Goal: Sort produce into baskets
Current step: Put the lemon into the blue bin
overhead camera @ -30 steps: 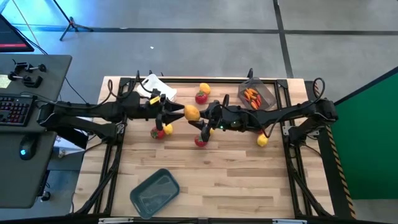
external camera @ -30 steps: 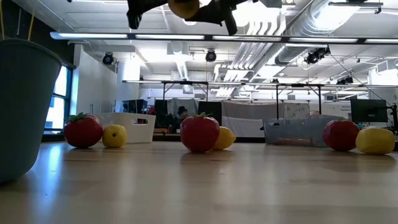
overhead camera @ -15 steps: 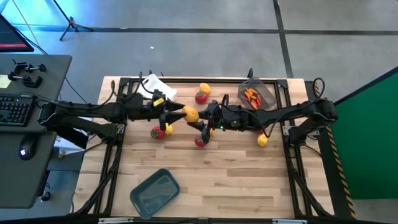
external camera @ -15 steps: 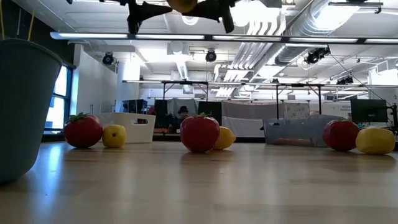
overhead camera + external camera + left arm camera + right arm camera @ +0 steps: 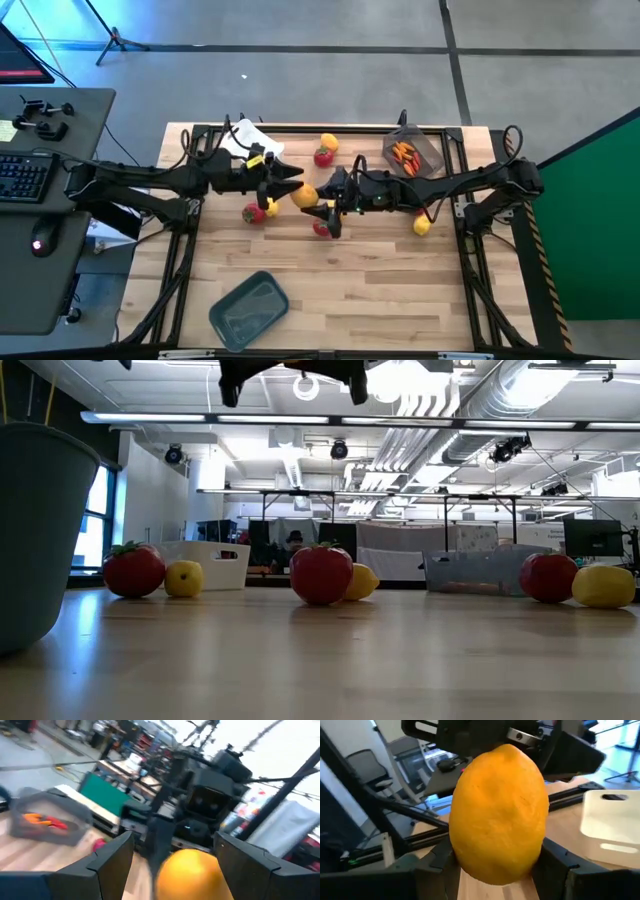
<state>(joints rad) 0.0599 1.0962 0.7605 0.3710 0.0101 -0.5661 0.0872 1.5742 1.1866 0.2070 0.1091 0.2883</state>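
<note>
High view: the right gripper point(image 5: 318, 200) clamps the lemon point(image 5: 304, 196) at table centre; the left gripper point(image 5: 291, 180), at its ten o'clock, gapes empty. Keep the lemon clamped firmly until the left closes.

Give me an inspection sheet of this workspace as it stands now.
Surface: light wooden table.
Job's things: white basket; smoky see-through basket holding orange-red pieces; grey-blue basket; red round fruits and yellow oval fruits loose on the table.
Clutter: nothing seen.
Grippers: right gripper shut on a yellow-orange oval fruit, above the table; left gripper open, facing that fruit.
Cables: black loops at the arm bases.
Surroundings: desk with keyboard; green panel.
</note>
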